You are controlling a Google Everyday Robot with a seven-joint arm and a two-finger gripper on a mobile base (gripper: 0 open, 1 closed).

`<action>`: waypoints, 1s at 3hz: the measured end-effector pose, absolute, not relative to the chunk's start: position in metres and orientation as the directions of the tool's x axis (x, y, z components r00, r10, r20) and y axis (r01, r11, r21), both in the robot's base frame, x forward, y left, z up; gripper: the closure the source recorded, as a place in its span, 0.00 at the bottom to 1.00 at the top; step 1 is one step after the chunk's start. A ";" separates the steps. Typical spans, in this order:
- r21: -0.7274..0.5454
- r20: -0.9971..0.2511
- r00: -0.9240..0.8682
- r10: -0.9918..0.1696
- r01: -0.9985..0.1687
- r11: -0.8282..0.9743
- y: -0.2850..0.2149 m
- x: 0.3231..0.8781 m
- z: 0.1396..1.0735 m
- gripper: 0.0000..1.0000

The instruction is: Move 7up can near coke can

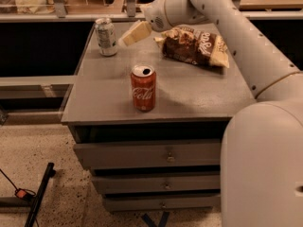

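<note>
The 7up can, silvery-white with a silver top, stands upright at the far left corner of the grey cabinet top. The coke can, red with white script, stands upright near the front middle, well apart from the 7up can. My gripper hangs above the far part of the top, just right of the 7up can and not touching it. Its pale fingers point left and down toward that can. Nothing shows in the gripper.
A brown chip bag lies at the far right of the top, behind my arm. The cabinet has drawers below. A railing and shelf run behind the cabinet. A black stand leg lies on the speckled floor at left.
</note>
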State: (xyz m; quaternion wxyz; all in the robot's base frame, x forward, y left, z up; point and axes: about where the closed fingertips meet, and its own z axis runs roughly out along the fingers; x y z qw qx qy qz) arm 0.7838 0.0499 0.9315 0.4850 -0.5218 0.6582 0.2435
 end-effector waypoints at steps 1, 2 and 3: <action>-0.161 -0.893 -0.010 -0.449 -0.927 0.339 0.071 0.794 0.916 0.00; -0.134 -0.911 -0.026 -0.412 -0.925 0.354 0.080 0.803 0.907 0.00; -0.119 -0.938 -0.021 -0.346 -0.918 0.379 0.083 0.806 0.907 0.00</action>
